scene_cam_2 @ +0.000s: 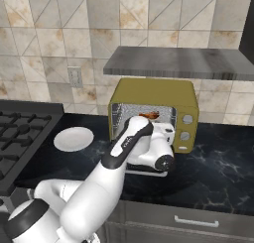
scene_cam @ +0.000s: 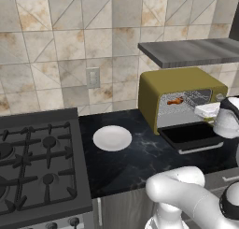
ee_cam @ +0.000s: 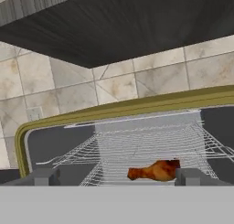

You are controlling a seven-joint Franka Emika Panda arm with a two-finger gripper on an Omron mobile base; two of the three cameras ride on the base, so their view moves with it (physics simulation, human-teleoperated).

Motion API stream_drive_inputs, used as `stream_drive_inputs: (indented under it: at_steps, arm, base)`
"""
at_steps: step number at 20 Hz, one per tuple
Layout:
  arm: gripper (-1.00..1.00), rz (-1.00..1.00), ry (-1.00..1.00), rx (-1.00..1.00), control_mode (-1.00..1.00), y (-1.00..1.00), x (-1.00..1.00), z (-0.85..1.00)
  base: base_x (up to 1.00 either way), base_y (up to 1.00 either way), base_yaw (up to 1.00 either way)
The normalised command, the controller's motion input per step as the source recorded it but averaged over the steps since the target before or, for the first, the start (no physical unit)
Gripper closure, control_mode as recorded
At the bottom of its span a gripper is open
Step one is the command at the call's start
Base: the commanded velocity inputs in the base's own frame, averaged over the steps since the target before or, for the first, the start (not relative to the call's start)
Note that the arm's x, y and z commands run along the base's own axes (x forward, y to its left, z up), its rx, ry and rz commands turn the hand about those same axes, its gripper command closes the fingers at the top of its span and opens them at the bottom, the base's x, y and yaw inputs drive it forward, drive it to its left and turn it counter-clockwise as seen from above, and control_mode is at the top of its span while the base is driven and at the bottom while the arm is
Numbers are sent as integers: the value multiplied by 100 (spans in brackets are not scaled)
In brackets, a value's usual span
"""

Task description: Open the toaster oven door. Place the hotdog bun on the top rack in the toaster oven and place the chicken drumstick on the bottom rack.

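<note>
The chicken drumstick (ee_cam: 155,170) is lying on a wire rack inside the toaster oven (scene_cam: 163,85). In the hand view its long axis is running left to right across the oven's width, with the narrow end pointing left and the thick end pointing right. Which rack level is carrying it cannot be determined. In the left base view it is showing as an orange spot (scene_cam: 175,101) at the left of the opening.

The toaster oven door (scene_cam: 191,135) is hanging fully open, lying flat toward the near side with its silver handle along the near edge. The oven is sitting on a black marbled counter (scene_cam: 135,160) under a grey wall shelf (scene_cam_2: 173,62), against a beige tiled wall. A white plate (scene_cam: 112,138) is resting on the counter to the oven's left, well apart from it, and a gas stove (scene_cam: 35,162) is standing further left.

The arm is reaching forward from the base, with the hand held at the oven mouth above the open door. The gripper (ee_cam: 116,176) is facing into the cavity, its fingers spread wide apart and holding nothing.
</note>
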Motion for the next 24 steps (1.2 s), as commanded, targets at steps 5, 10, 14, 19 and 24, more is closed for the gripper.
stream_drive_inputs:
  at_steps: [5,10,14,19,24]
  arm:
    - [-100,0,-11,-9,-100,-5,1,9]
    - [-100,0,0,-8,-100,-12,0,20]
    - [-100,0,1,-9,-100,-11,0,21]
    - [-100,0,0,-11,-100,-3,11,8]
    - [-100,0,0,-13,-100,1,11,-2]
  base:
    - [0,0,0]
    - [0,0,0]
    - [0,0,0]
    - [0,0,0]
    - [0,0,0]
